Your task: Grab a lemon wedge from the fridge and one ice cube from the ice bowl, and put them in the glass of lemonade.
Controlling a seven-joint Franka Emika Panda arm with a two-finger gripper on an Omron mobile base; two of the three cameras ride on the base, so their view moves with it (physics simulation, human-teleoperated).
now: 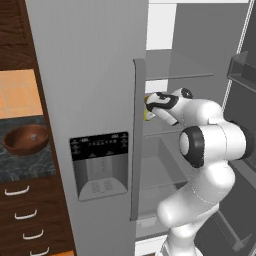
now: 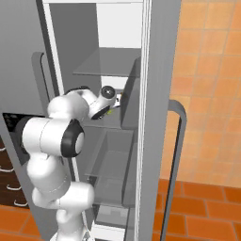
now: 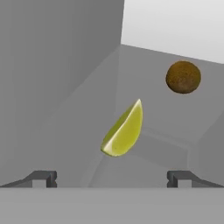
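Observation:
The fridge [image 1: 90, 75] has its left door closed and its right door swung wide. My arm reaches onto a middle shelf inside. The lemon wedge [image 3: 124, 130], pale yellow-green, lies on that shelf just ahead of my gripper [image 3: 111, 179], roughly centred between the fingers. The gripper is open, its fingertips [image 3: 43, 178] set far apart and touching nothing. A sliver of the lemon wedge [image 1: 148, 115] peeks out beside the door handle under the hand. The ice bowl [image 1: 26, 139] sits on the dark counter to the fridge's left. The glass of lemonade is out of view.
A small round brown item [image 3: 183, 77] rests farther back on the shelf, to the right of the wedge. The open right door [image 2: 160, 94] and its long handle [image 2: 176, 155] stand close on my right. Glass shelves and a drawer lie above and below the hand.

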